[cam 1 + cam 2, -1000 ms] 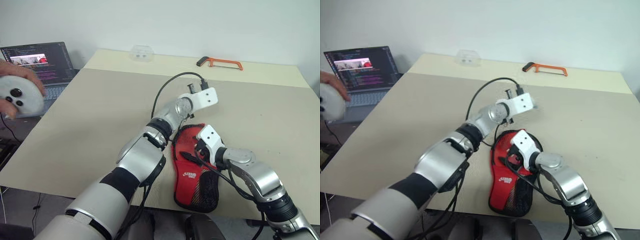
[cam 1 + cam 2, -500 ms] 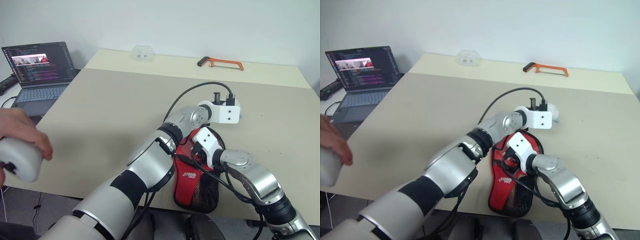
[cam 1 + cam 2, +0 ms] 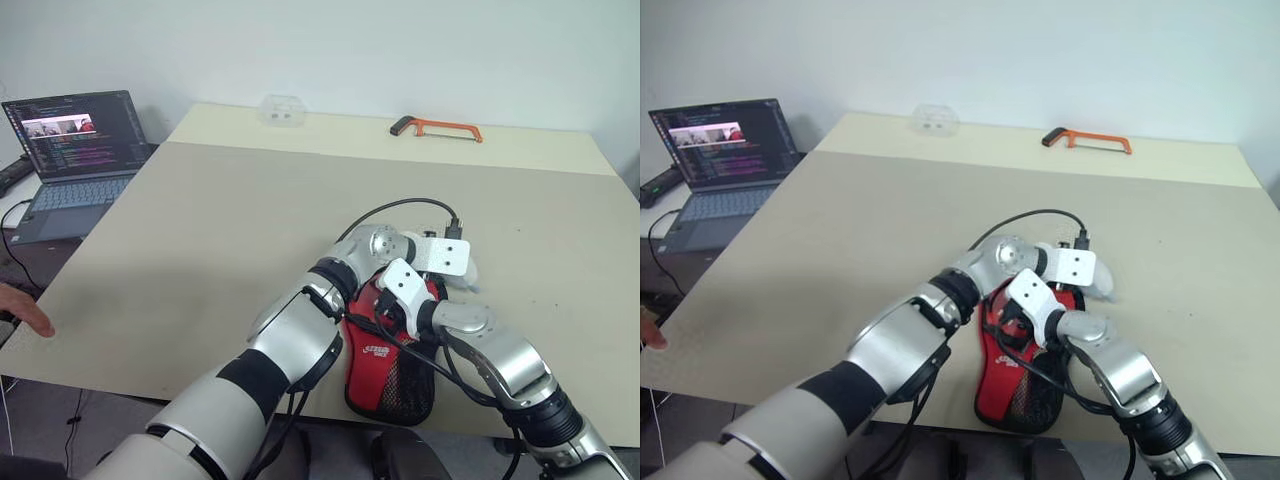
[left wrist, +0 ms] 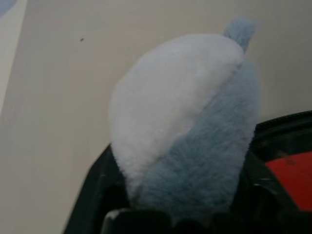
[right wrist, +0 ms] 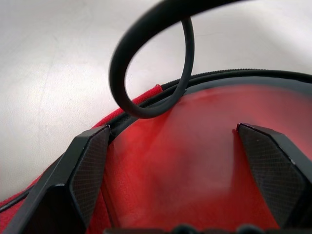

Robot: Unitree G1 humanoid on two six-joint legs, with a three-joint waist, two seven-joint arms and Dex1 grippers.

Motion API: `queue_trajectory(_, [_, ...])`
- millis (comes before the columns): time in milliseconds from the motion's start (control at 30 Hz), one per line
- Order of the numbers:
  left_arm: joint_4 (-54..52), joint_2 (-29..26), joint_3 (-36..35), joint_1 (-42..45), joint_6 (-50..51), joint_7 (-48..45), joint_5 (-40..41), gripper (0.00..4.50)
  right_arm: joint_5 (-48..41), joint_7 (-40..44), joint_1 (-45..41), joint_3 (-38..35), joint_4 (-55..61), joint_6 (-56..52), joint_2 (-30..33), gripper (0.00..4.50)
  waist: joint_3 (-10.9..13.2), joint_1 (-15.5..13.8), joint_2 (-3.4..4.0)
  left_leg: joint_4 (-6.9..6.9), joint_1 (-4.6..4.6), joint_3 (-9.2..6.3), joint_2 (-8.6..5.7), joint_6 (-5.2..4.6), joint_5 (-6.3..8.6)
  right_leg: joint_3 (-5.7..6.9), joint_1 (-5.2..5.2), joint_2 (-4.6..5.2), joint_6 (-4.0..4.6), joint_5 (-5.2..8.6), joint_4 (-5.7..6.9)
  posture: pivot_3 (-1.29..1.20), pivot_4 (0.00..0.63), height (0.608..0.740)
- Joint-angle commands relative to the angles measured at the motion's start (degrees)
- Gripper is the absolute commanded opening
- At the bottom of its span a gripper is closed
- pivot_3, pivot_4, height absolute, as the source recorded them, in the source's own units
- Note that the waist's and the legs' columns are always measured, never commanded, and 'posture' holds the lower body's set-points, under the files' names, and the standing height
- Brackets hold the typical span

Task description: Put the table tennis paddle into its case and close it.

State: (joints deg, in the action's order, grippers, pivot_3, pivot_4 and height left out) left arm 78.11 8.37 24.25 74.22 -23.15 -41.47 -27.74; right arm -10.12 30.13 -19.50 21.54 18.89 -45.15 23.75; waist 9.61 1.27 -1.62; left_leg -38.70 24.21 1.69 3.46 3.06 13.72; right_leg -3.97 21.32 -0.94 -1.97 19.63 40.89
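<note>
Right claw (image 5: 181,161) stands wide over the paddle's (image 5: 195,161) red face, gripping nothing. By the look of it the paddle already sits in the case (image 3: 390,365) near the desk (image 3: 200,220) edge; closing remains. Left claw (image 4: 180,219), just past the case's round end, width unclear, a plush toy (image 4: 185,117) before it.
</note>
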Motion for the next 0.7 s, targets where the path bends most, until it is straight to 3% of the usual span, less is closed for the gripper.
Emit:
queue_trajectory(33, [-1.9,1.0,-0.1,-0.6,0.3,-1.0,0.6,3.82,1.6,0.9,0.1,1.1,-4.5,-0.9,0.9,4.50,0.0,0.1,-0.01,0.00,-0.04,0.00,0.00,0.00,0.00,0.00,-0.03,0.00,0.00,0.00,0.00,0.00,0.150,0.740])
queue_trajectory(100, [-2.2,0.5,-0.8,-0.2,0.5,-0.8,1.3,4.43,1.7,1.3,-0.2,1.1,-5.1,-0.5,1.0,4.50,0.0,0.3,-0.01,0.00,-0.07,0.00,0.00,0.00,0.00,-0.01,-0.06,0.00,-0.01,0.00,0.01,0.00,0.150,0.740])
queue_trajectory(133, [-2.4,0.2,-1.3,0.2,0.5,-0.9,1.8,4.47,1.8,1.5,-0.3,1.0,-5.4,-0.3,1.1,4.50,0.0,0.4,-0.01,0.00,-0.08,0.00,0.00,0.00,0.00,-0.01,-0.06,0.00,-0.01,0.00,0.01,0.00,0.150,0.740])
queue_trajectory(200, [-3.3,-0.7,-2.8,1.6,-1.5,0.4,2.9,4.47,1.9,1.9,-0.6,1.0,-6.0,0.1,1.3,4.50,0.0,0.4,-0.01,0.01,-0.07,0.00,0.00,0.00,0.00,-0.02,-0.04,-0.01,-0.01,0.00,0.01,0.00,0.150,0.740])
queue_trajectory(333, [-5.5,-2.4,-8.3,4.8,-0.9,-9.1,9.6,4.47,2.1,2.7,-0.8,0.9,-6.7,0.7,1.7,4.50,0.0,0.4,-0.02,0.01,-0.06,0.01,0.00,0.00,0.00,-0.01,-0.04,0.00,0.00,0.00,0.02,0.00,0.150,0.740])
queue_trajectory(700, [-15.9,-16.1,-11.7,5.8,0.2,-25.7,16.8,4.47,2.8,4.8,-0.6,0.2,-9.5,3.4,3.6,4.50,0.0,0.4,0.00,0.08,-0.09,0.03,0.01,0.00,0.00,-0.04,-0.02,-0.01,-0.01,0.01,-0.01,0.00,0.150,0.740])
